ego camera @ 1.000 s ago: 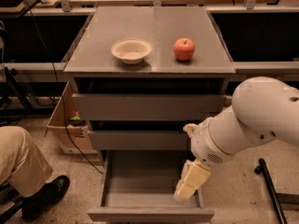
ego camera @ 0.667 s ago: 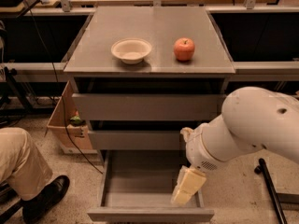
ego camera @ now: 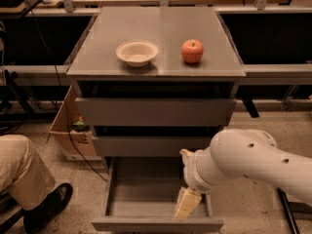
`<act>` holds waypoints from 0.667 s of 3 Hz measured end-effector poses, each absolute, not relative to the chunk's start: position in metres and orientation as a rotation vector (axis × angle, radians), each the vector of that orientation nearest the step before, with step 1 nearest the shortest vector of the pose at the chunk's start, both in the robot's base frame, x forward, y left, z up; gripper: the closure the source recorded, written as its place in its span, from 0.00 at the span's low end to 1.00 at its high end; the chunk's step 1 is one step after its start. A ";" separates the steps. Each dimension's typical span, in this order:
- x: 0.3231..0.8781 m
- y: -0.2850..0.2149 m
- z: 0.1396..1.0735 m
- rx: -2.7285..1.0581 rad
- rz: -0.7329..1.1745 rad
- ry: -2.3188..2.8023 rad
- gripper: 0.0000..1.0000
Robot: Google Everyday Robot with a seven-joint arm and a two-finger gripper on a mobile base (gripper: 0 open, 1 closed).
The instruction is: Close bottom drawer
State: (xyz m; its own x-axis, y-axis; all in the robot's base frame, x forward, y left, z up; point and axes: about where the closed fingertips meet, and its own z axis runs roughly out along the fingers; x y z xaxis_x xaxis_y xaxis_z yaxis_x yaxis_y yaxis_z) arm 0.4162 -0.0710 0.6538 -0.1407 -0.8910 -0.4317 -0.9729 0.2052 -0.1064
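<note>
The bottom drawer (ego camera: 146, 199) of the grey cabinet is pulled far out; its slim flat front (ego camera: 157, 224) lies at the lower edge of the view and its box looks empty. My gripper (ego camera: 187, 204) hangs from the white arm (ego camera: 253, 160) that comes in from the right. It points down inside the drawer's right front corner, just behind the front panel. I see nothing held in it.
A white bowl (ego camera: 137, 52) and a red apple (ego camera: 192, 51) sit on the cabinet top (ego camera: 161, 33). The top drawer front (ego camera: 155, 111) and middle drawer front (ego camera: 146, 146) stick out a little. A person's leg and black shoe (ego camera: 46, 206) are at lower left, beside a cardboard box (ego camera: 68, 130).
The arm and gripper have moved left and lower, toward the drawer's front panel. The drawer has not visibly moved.
</note>
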 end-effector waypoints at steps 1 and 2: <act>0.428 -0.083 0.595 -1.731 0.278 2.084 0.00; 0.435 -0.094 0.538 -1.730 0.322 2.079 0.00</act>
State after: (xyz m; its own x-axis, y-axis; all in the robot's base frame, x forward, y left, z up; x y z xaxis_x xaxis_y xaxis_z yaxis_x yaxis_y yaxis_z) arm 0.4352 -0.0939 0.5377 -0.1419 -0.8798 -0.4537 -0.9758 0.2013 -0.0853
